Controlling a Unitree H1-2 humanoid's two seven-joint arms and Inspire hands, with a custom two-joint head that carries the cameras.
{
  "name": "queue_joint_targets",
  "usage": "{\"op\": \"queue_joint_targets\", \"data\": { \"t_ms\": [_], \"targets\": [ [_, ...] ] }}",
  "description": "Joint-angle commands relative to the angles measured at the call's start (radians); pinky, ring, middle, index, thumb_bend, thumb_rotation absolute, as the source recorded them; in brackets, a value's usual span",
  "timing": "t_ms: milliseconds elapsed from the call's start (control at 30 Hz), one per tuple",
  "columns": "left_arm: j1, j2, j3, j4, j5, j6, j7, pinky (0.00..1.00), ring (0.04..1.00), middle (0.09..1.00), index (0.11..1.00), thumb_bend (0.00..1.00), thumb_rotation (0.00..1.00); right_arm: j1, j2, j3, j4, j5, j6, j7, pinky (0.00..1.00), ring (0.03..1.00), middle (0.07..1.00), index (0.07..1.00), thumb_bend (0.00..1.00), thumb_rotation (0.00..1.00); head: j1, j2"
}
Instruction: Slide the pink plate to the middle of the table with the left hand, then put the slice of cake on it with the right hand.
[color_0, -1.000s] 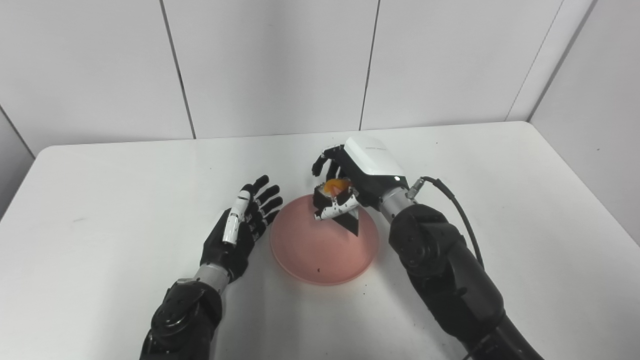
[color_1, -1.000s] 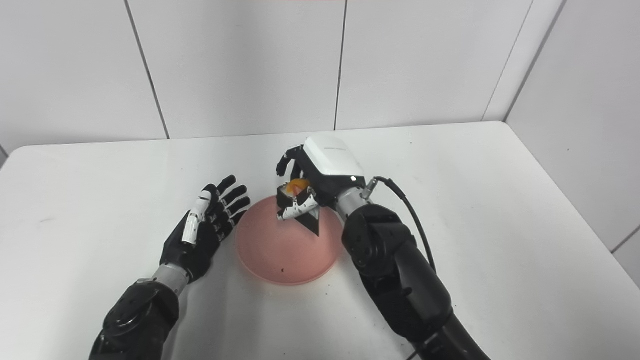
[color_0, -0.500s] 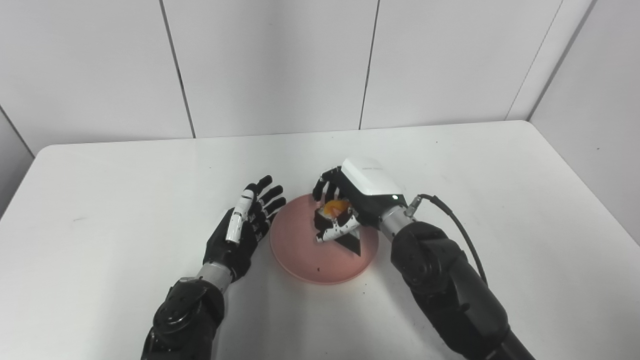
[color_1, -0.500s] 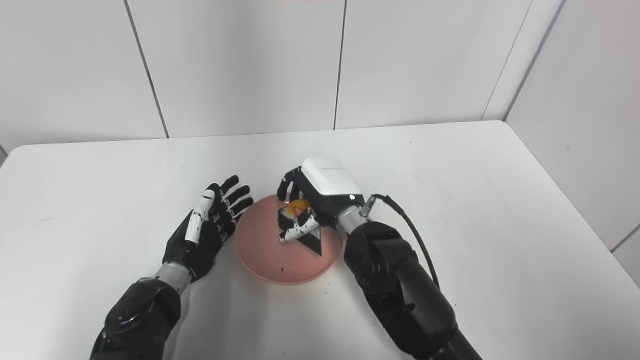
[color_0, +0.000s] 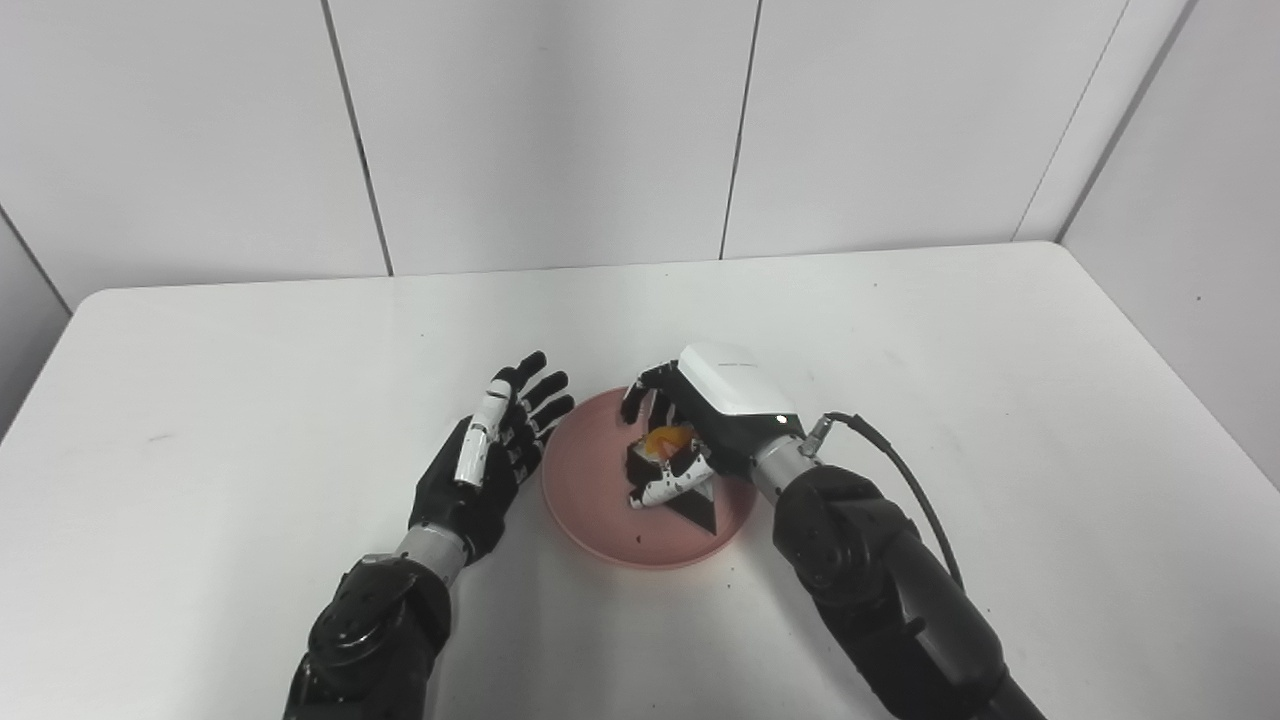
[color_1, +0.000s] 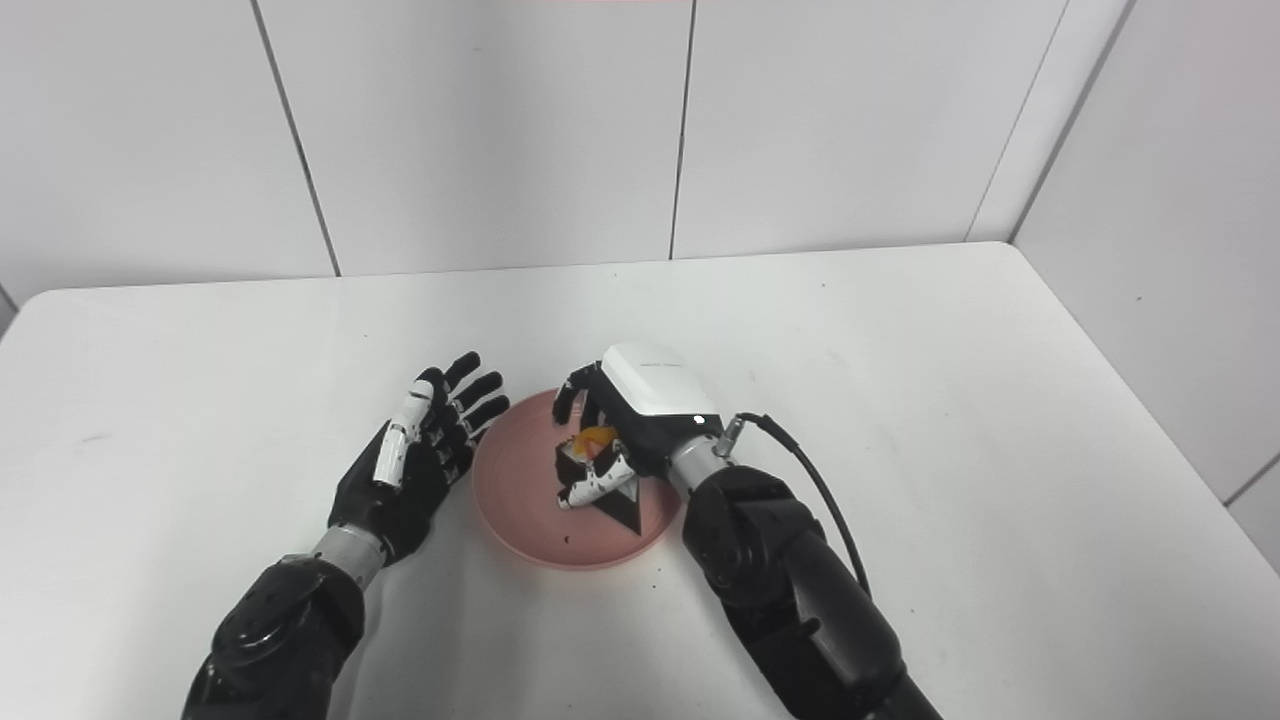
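The pink plate (color_0: 600, 500) lies on the white table near its middle. My right hand (color_0: 700, 430) is over the plate and shut on the slice of cake (color_0: 695, 498), a dark wedge with an orange topping. The cake's tip points toward me and reaches down to the plate surface; I cannot tell whether it rests on it. My left hand (color_0: 490, 460) is open, fingers spread, just left of the plate's rim (color_1: 478, 470), holding nothing.
The white table (color_0: 250, 380) is bordered by grey wall panels at the back and right. A cable (color_0: 900, 470) runs from my right wrist. A small dark crumb (color_0: 638, 541) lies on the plate's near part.
My right hand has come down and toward me with the cake, from above the plate's far rim to low over its middle. The left hand has barely moved.
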Motion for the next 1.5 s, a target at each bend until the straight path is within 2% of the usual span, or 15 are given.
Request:
{"op": "queue_joint_targets", "data": {
  "t_ms": [0,200,700,933,967,1000,1033,1067,1100,1167,1200,1233,1300,1467],
  "targets": [
    [0.014,-0.008,-0.006,0.024,0.017,0.054,0.017,0.91,0.913,0.926,0.935,0.36,1.00,-0.018,0.008,0.000,-0.010,-0.008,-0.036,-0.037,0.25,0.336,0.452,0.508,0.52,0.00,0.004,0.002],
    [0.012,-0.014,-0.009,0.028,0.021,0.051,0.017,0.91,0.916,0.928,0.936,0.36,1.00,-0.010,0.013,0.010,0.014,0.001,-0.060,-0.063,0.19,0.273,0.474,0.487,0.53,0.00,0.014,0.004],
    [0.012,-0.020,-0.009,0.023,0.027,0.053,0.013,0.92,0.925,0.933,0.937,0.37,1.00,0.004,0.001,0.018,0.043,-0.008,-0.121,-0.136,0.22,0.301,0.475,0.486,0.53,0.00,0.021,0.006],
    [0.012,-0.020,-0.011,0.023,0.029,0.052,0.014,0.92,0.922,0.930,0.936,0.37,1.00,0.012,-0.001,0.020,0.028,-0.029,-0.110,-0.132,0.24,0.326,0.478,0.489,0.53,0.00,0.020,0.005],
    [0.011,-0.020,-0.010,0.023,0.029,0.052,0.015,0.92,0.918,0.926,0.933,0.36,1.00,0.012,-0.005,0.025,0.019,-0.044,-0.109,-0.130,0.26,0.359,0.493,0.534,0.56,0.06,0.020,0.005],
    [0.011,-0.021,-0.009,0.024,0.029,0.052,0.016,0.91,0.916,0.924,0.930,0.36,1.00,0.012,-0.008,0.028,0.011,-0.060,-0.107,-0.128,0.26,0.361,0.513,0.621,0.62,0.18,0.019,0.004],
    [0.011,-0.022,-0.008,0.025,0.030,0.051,0.018,0.91,0.910,0.918,0.923,0.36,1.00,0.012,-0.010,0.031,0.003,-0.074,-0.105,-0.124,0.24,0.345,0.530,0.704,0.68,0.36,0.019,0.004],
    [0.011,-0.023,-0.008,0.025,0.030,0.051,0.020,0.90,0.908,0.916,0.920,0.36,1.00,0.012,-0.011,0.032,-0.002,-0.082,-0.104,-0.121,0.23,0.343,0.542,0.730,0.70,0.43,0.019,0.004],
    [0.012,-0.025,-0.006,0.023,0.030,0.053,0.022,0.90,0.903,0.911,0.915,0.36,1.00,0.011,-0.014,0.036,-0.020,-0.101,-0.088,-0.096,0.29,0.426,0.618,0.783,0.76,0.60,0.018,0.004],
    [0.013,-0.025,-0.007,0.022,0.030,0.052,0.022,0.89,0.901,0.908,0.912,0.37,1.00,0.010,-0.018,0.038,-0.054,-0.127,-0.068,-0.045,0.33,0.478,0.663,0.810,0.80,0.69,0.018,0.004],
    [0.013,-0.024,-0.008,0.022,0.030,0.050,0.020,0.90,0.905,0.912,0.914,0.36,1.00,0.011,-0.019,0.037,-0.069,-0.134,-0.063,-0.022,0.42,0.588,0.766,0.862,0.86,0.80,0.018,0.004],
    [0.013,-0.023,-0.007,0.023,0.026,0.050,0.016,0.90,0.906,0.912,0.915,0.36,1.00,0.012,-0.022,0.033,-0.090,-0.135,-0.058,0.006,0.44,0.615,0.792,0.876,0.87,0.83,0.017,0.003],
    [0.013,-0.022,-0.006,0.023,0.022,0.052,0.012,0.92,0.930,0.932,0.923,0.37,1.00,0.012,-0.027,0.024,-0.122,-0.132,-0.051,0.053,0.58,0.793,0.936,0.970,0.96,0.96,0.017,0.002],
    [0.012,-0.024,-0.004,0.025,0.023,0.052,0.014,0.93,0.933,0.933,0.920,0.38,1.00,0.006,-0.038,-0.004,-0.171,-0.100,-0.053,0.137,0.77,0.923,0.999,1.000,1.00,1.00,0.018,0.001]
  ]
}}
